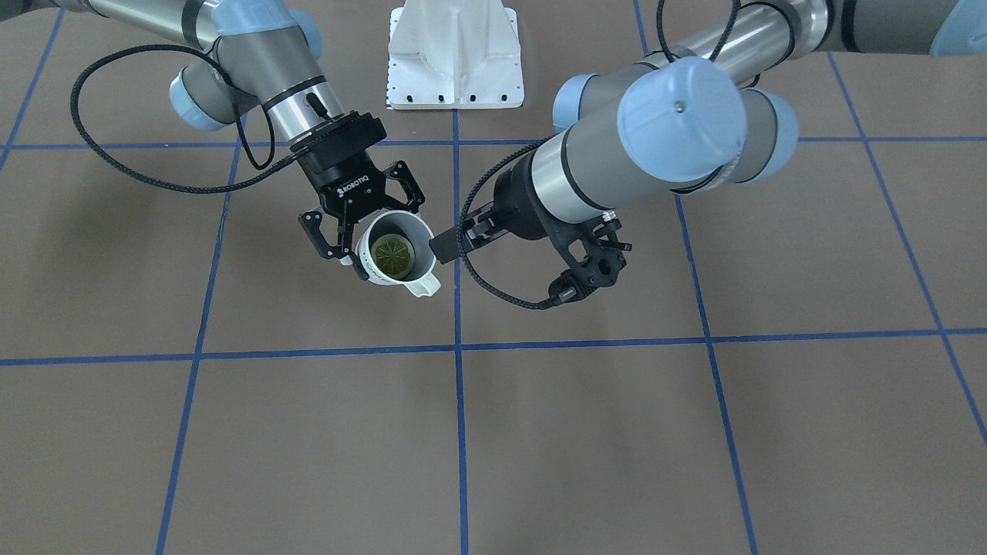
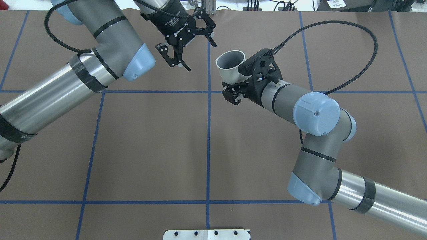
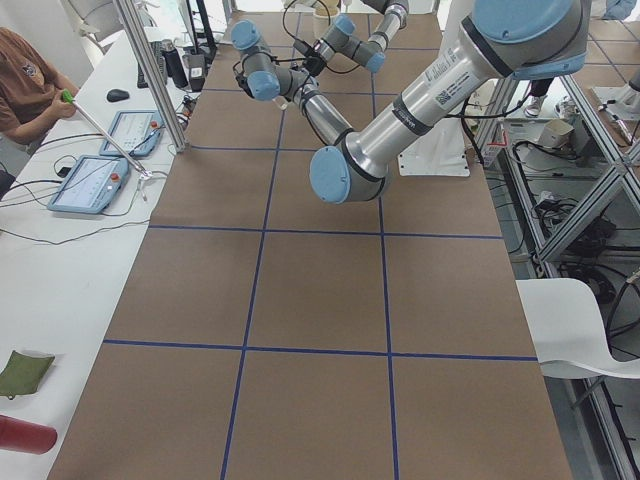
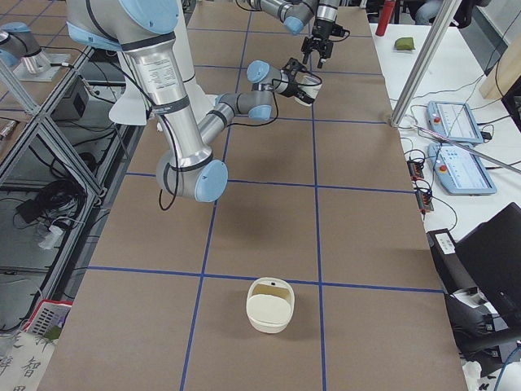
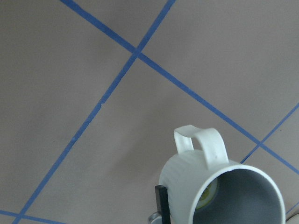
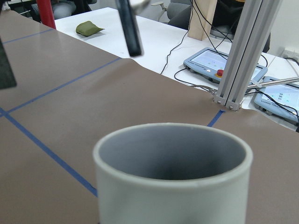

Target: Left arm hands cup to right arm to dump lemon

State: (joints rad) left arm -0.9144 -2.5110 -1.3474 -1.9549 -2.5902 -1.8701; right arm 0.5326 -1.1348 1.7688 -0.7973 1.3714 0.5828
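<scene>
The white cup hangs in the air above the brown table, mouth up and tilted away from the robot, handle toward the operators' side. The lemon lies flat on its grey bottom. My right gripper is shut on the cup, its fingers spread wide around the body. In the overhead view the cup sits just above that gripper's fingers. My left gripper is open and empty, a short way from the cup's rim. The left wrist view shows the cup and a sliver of lemon.
The white robot base plate lies at the table's robot side. A white basket stands on the table at its right end. Operator tablets and an aluminium post are on the side bench.
</scene>
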